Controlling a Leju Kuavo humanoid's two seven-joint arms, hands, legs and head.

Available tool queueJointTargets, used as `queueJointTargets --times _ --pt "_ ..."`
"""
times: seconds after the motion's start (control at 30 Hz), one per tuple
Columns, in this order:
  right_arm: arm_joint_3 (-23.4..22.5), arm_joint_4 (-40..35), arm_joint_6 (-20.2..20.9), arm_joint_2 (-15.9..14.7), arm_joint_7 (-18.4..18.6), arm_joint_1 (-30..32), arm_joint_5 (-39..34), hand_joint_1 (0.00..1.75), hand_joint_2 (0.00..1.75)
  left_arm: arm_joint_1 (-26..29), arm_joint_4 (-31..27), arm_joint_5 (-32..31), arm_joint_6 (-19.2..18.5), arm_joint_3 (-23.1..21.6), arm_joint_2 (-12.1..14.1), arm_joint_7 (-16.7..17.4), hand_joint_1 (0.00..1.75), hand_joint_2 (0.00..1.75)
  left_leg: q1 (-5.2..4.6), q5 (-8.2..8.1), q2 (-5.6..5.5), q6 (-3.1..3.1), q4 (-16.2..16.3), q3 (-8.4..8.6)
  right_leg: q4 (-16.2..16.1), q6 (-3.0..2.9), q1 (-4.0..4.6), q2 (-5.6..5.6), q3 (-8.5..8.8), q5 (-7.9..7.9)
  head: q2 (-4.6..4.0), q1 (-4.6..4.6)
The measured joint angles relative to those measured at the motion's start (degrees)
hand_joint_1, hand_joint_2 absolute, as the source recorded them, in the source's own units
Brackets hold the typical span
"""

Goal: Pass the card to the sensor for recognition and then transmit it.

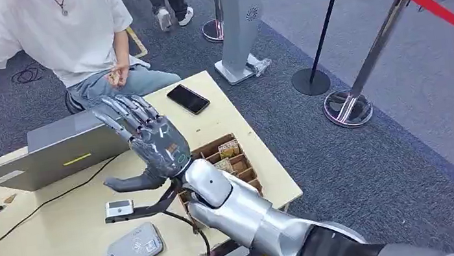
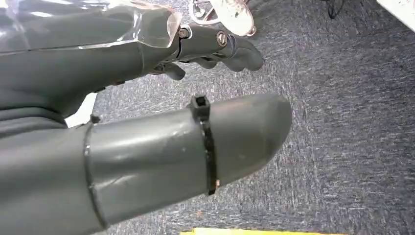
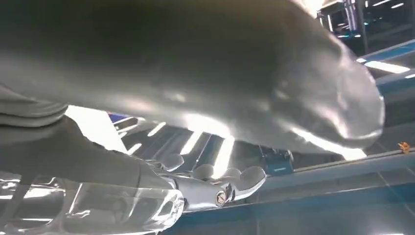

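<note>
The right hand [image 1: 151,147] was raised above the worktop [image 1: 268,168], palm forward, fingers spread apart and holding nothing. The left hand [image 2: 147,98] hung over grey carpet, fingers curled inward with nothing visible in them. Cards [image 1: 228,149] stood in a wooden compartment box [image 1: 242,165] just beside the right wrist, partly hidden by the arm. The grey card sensor [image 1: 134,248] lay near the front edge. A laptop [image 1: 44,153] and a phone [image 1: 188,99] lay farther back. A seated person [image 1: 63,37] faced the worktop.
</note>
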Motion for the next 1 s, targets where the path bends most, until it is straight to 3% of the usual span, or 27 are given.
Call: queueJointTargets --times 0.2,0.23,0.53,1.0 --pt "-0.1 -5.0 0.0 -3.1 0.1 4.9 -0.1 0.0 0.0 0.1 0.0 0.0 0.6 0.0 -0.1 -0.7 0.0 0.0 0.01 -0.05 0.0 -0.04 0.0 0.0 0.0 0.0 0.0 0.01 -0.01 -0.02 0.0 0.0" --pt "-0.1 -5.4 0.0 -3.5 0.1 5.7 -0.1 0.0 1.75 0.1 0.0 0.0 0.8 0.1 -0.2 -0.8 0.0 0.0 0.01 -0.05 0.0 -0.04 0.0 0.01 0.0 0.0 0.0 0.01 -0.01 -0.02 0.0 0.0" --pt "-0.1 -6.6 -0.1 -5.3 0.7 10.5 -0.2 0.0 1.75 0.1 0.0 0.0 0.9 0.1 -0.5 -1.4 0.0 0.0 0.01 -0.06 0.01 -0.04 0.0 0.0 0.0 0.0 0.0 0.01 -0.01 -0.04 0.0 0.0" --pt "-0.2 -5.7 1.2 -6.3 1.4 12.5 -1.3 0.0 1.75 0.1 0.0 -0.2 1.0 0.1 -0.6 -1.3 0.0 0.0 0.01 -0.06 0.01 -0.03 0.0 0.0 0.0 0.0 0.0 0.01 -0.01 -0.04 0.0 0.0"
